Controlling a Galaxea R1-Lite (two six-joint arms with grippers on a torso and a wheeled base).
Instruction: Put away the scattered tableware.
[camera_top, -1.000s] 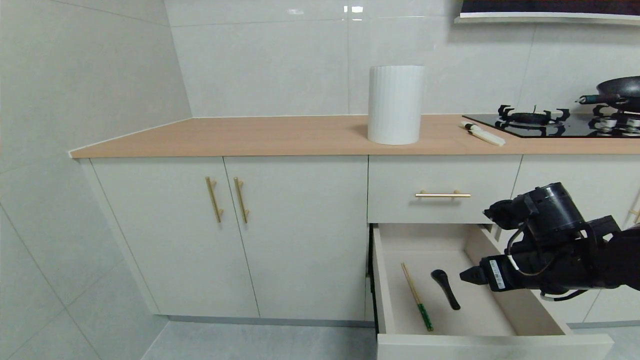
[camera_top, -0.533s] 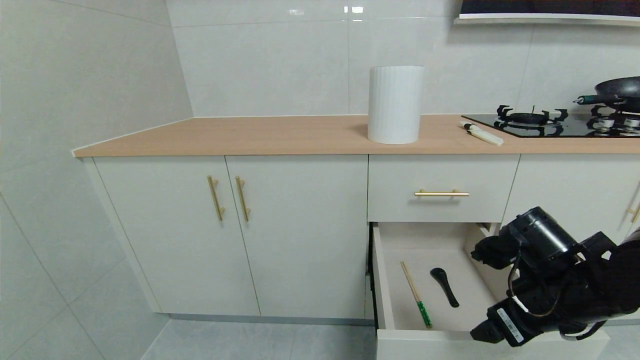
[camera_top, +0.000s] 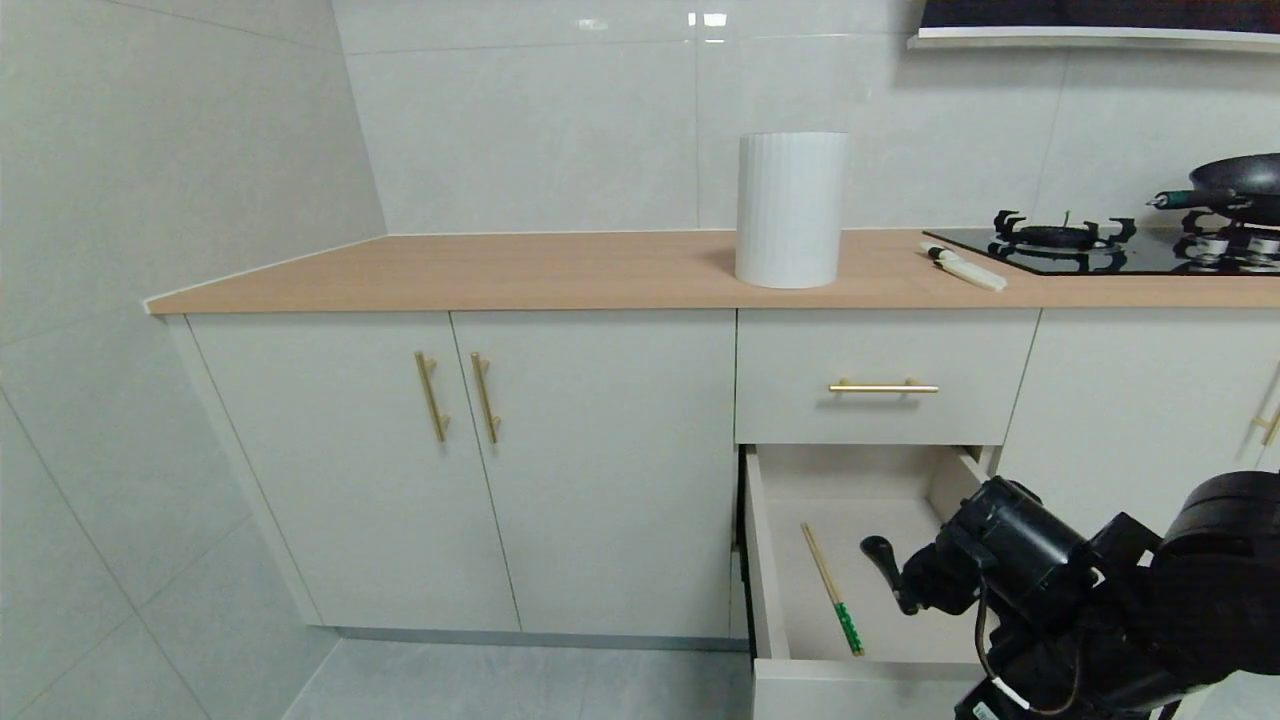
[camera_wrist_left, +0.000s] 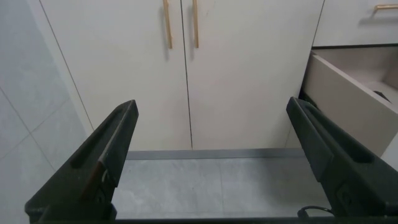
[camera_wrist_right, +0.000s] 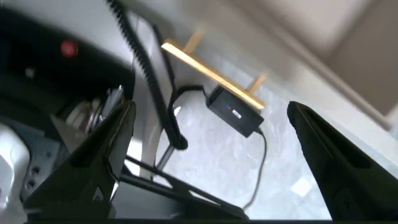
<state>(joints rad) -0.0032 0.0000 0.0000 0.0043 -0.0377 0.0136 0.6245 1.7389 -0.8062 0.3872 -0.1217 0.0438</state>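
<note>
Wooden chopsticks (camera_top: 832, 590) with green tips lie in the open lower drawer (camera_top: 768, 590), near its left wall, pointing front to back. Just beside them on the right lies a black spoon (camera_top: 884, 562), bowl toward the back; its handle end is hidden behind the right arm (camera_top: 1010, 560), which hangs over the drawer's front right corner. A white label at the arm's lower edge is cut off and its print cannot be read.

In its wrist view the right gripper (camera_wrist_right: 211, 109) has its fingers spread wide with nothing between them; a gold bar handle (camera_wrist_right: 211, 74) shows beyond it. The left gripper (camera_wrist_left: 211, 104) is likewise spread wide and empty, low above the grey floor (camera_wrist_left: 211, 186), facing the two cabinet doors (camera_wrist_left: 249, 74), with the drawer's side to one side of it.

Above the open drawer sits a closed drawer with a gold handle (camera_top: 884, 387). On the wooden counter (camera_top: 500, 270) stands a white ribbed cylinder (camera_top: 791, 210), unmarked. A cream utensil (camera_top: 965, 267) lies just beside the black hob (camera_top: 1100, 255), where a dark wok (camera_top: 1240, 178) rests on the far burner.
</note>
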